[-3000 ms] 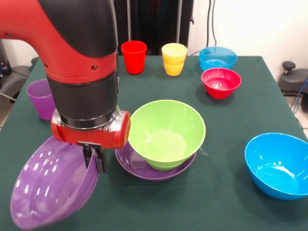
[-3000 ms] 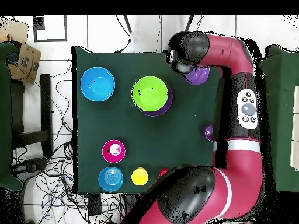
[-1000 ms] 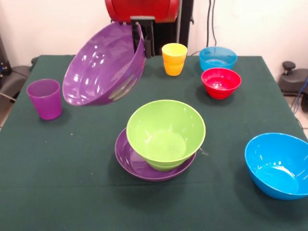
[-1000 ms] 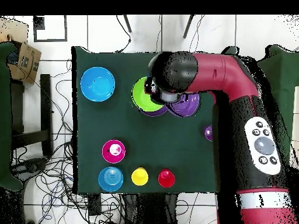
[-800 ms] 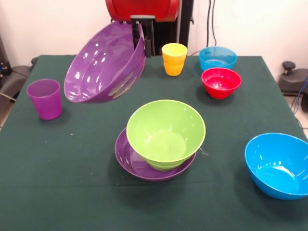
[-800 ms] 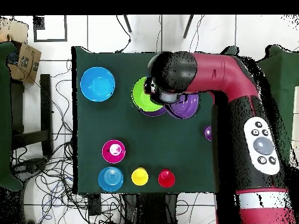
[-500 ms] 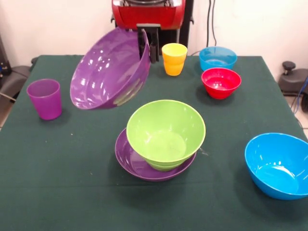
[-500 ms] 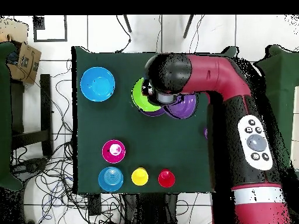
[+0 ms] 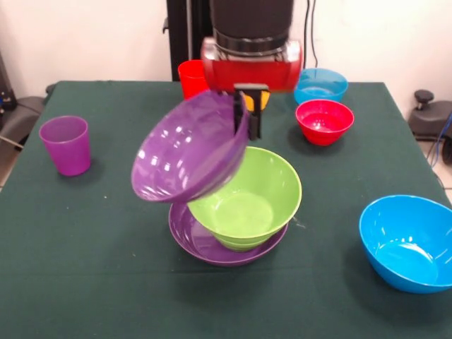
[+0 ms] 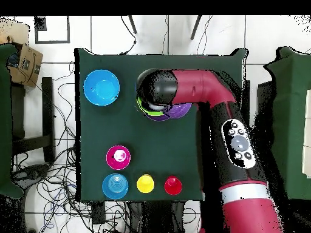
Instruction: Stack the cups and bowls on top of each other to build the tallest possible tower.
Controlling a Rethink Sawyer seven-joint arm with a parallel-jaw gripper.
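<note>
Pincer: clenched on rim of large purple bowl, held tilted in the air.
Lime green bowl: nested in second purple bowl on desk, partly beneath the held bowl.

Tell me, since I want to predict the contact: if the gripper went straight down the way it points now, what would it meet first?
Most likely the lime green bowl: the gripper, shut on the tilted purple bowl's rim, hangs just above its far rim. Depth is unclear from the front view, so it might land slightly behind.
</note>
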